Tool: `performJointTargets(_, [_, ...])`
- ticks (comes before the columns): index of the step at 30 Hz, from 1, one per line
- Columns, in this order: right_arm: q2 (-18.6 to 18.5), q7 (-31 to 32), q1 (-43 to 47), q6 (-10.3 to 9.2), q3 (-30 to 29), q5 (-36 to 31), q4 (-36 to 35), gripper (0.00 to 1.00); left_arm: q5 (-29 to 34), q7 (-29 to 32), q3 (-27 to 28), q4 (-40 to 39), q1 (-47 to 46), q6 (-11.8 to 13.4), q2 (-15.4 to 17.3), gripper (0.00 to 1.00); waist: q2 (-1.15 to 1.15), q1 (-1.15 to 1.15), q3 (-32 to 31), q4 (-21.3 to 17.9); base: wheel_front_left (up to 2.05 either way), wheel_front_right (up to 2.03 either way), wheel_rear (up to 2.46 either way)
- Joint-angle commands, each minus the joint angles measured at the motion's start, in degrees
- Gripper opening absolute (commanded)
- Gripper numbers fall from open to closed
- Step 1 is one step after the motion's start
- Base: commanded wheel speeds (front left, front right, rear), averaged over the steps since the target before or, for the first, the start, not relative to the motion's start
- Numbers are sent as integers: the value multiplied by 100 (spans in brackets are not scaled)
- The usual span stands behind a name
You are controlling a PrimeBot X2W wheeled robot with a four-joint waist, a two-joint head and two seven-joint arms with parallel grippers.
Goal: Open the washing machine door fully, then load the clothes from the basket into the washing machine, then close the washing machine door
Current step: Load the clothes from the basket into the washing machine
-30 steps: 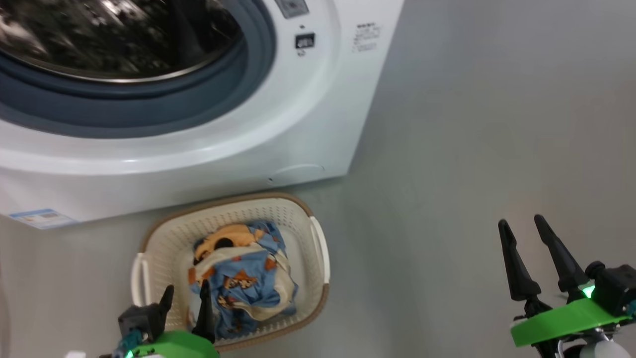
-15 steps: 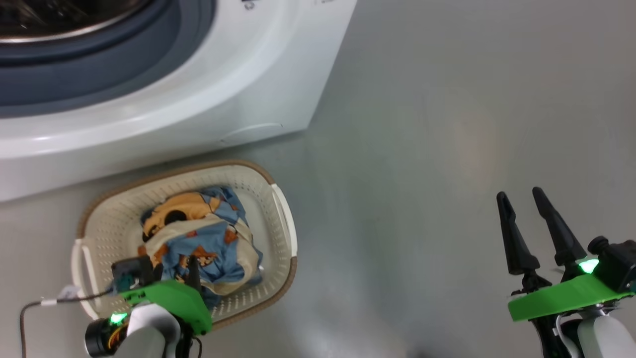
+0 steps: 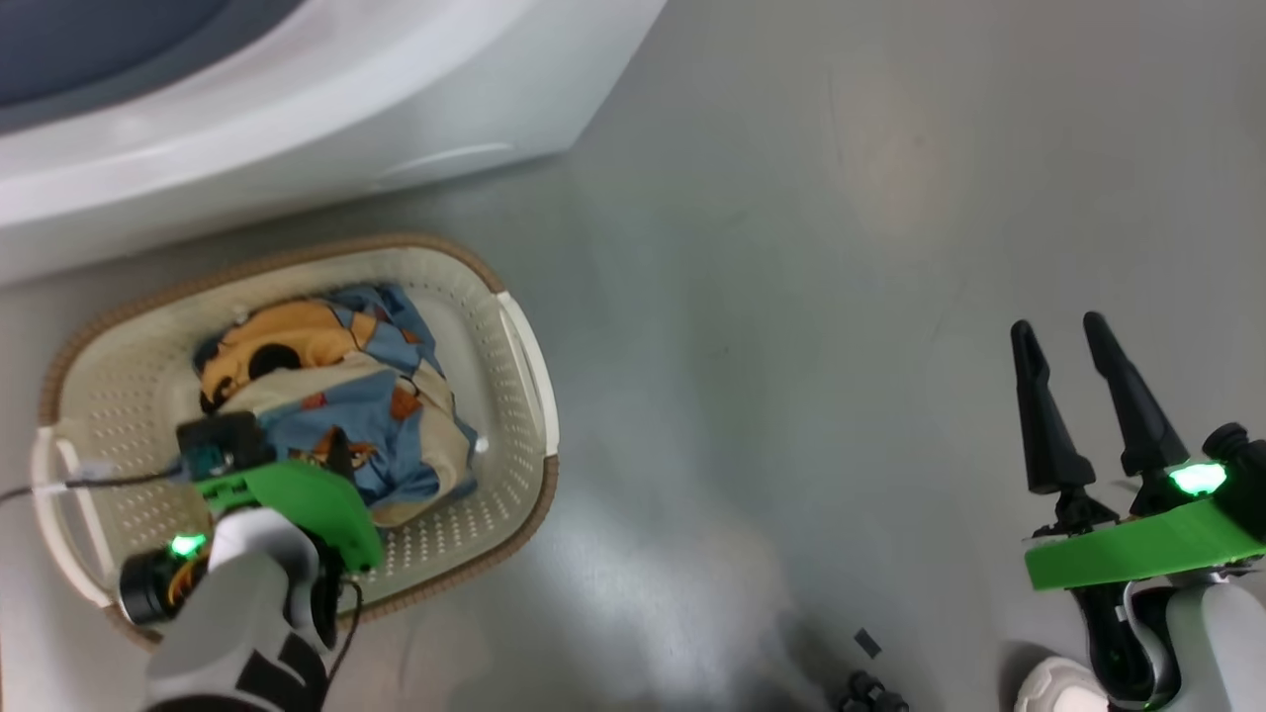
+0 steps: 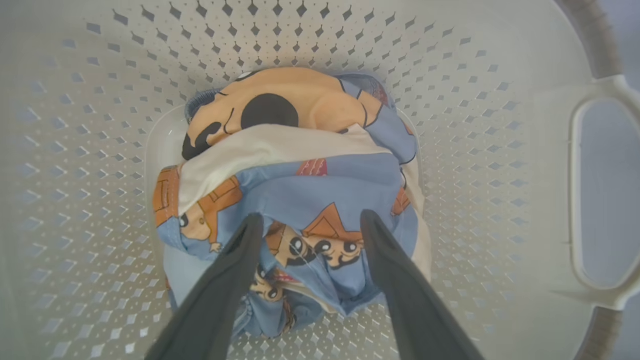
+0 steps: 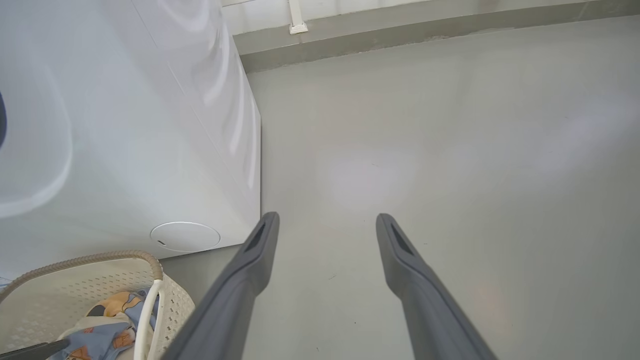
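Left wrist view looks straight down into the basket (image 4: 475, 125). The left gripper (image 4: 310, 218) hangs there with its two dark fingers spread wide, their tips at the lower centre of the frame over the near edge of the clothes (image 4: 300, 165). Whether they touch the fabric I cannot tell. The bundle lies in the middle of the basket's bottom, blue cloth with orange prints crossed by a cream band. The wide spread suits it: the fingers straddle a raised fold and could pinch it on closing. Nothing is held yet.

In the head view the basket sits at the left of the frame on the grey floor (image 3: 791, 297), just in front of the washing machine (image 3: 297, 89), which fills the upper left. That probably keeps the carry to the drum short. A strip of the grey ring (image 3: 79, 49) in the upper-left corner looks uncovered, so I judge the door is already open and loading is only beginning.

The right gripper (image 3: 1057, 326) stands at the lower right, fingers parted and empty, well apart from the basket over bare floor — most likely parked clear of the left arm's reach.
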Motion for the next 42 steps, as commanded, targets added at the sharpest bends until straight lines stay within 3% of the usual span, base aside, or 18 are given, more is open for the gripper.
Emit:
performJointTargets(1, [-120,-44,64,9,47,68,-143,100,-1,-83,101,13,-26,-4,134,100,0,0,325,-47,0,0,0])
performJointTargets(28, [-260,-44,4,9,-99,197,-465,100,177,120,-308,776,-1365,114,119,100,0,0,1385,-41,0,0,0])
performJointTargets(37, [-467,-44,196,9,-325,163,-631,100,239,289,-556,913,-1554,171,6,100,0,0,1535,173,0,0,0])
performJointTargets(38, [-486,-44,207,9,-342,165,-646,100,237,273,-578,919,-1561,164,-4,94,0,0,1537,188,0,0,0])
performJointTargets(40, [-525,-44,227,9,-375,160,-670,100,244,247,-642,930,-1562,126,-22,55,0,0,1532,212,0,0,0])
performJointTargets(42, [-554,-44,245,9,-403,158,-686,100,235,185,-691,936,-1565,106,-35,32,0,0,1520,235,0,0,0])
